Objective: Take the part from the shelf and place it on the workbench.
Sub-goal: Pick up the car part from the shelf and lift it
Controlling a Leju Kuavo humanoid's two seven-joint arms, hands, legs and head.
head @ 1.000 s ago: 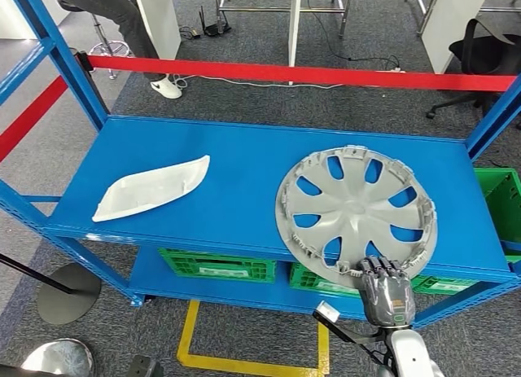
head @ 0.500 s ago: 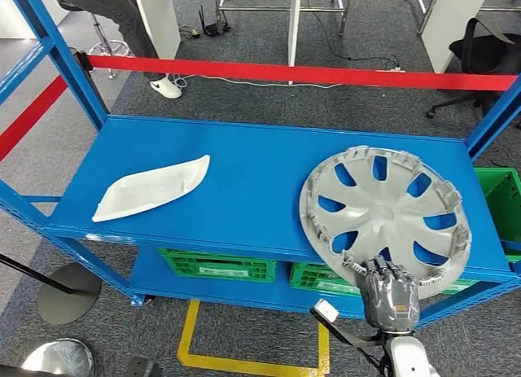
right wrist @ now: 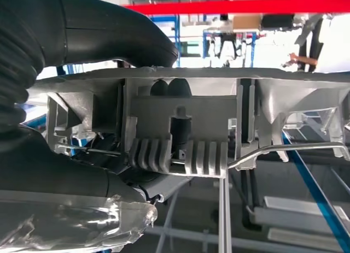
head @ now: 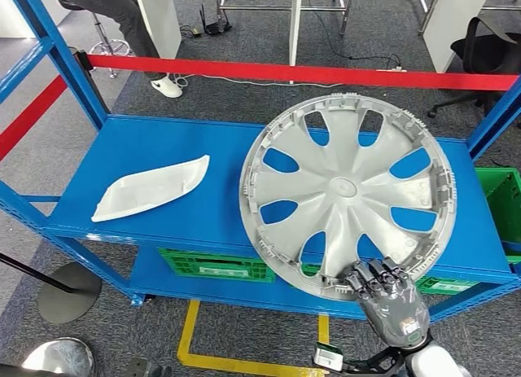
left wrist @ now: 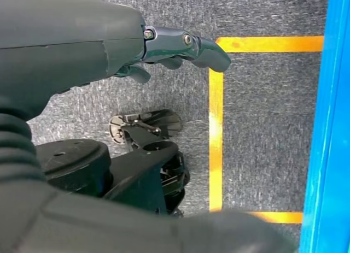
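The right hand (head: pixel 393 300) grips the near rim of the wheel cover (head: pixel 348 194) and has tipped it up off the blue shelf (head: pixel 234 198), so the carry can start. It is big, round and grey, with holes. The left hand (left wrist: pixel 123 42) hangs open.

Round silver-grey plastic wheel cover (head: pixel 347 194): matt, smooth, ribbed clips along its rim. My right hand (head: pixel 388 294): glossy grey plastic. Blue painted metal shelf (head: pixel 234 198): smooth, slight sheen. White curved plastic trim piece (head: pixel 151 187): matt. Grey carpet floor (left wrist: pixel 264 111): rough.
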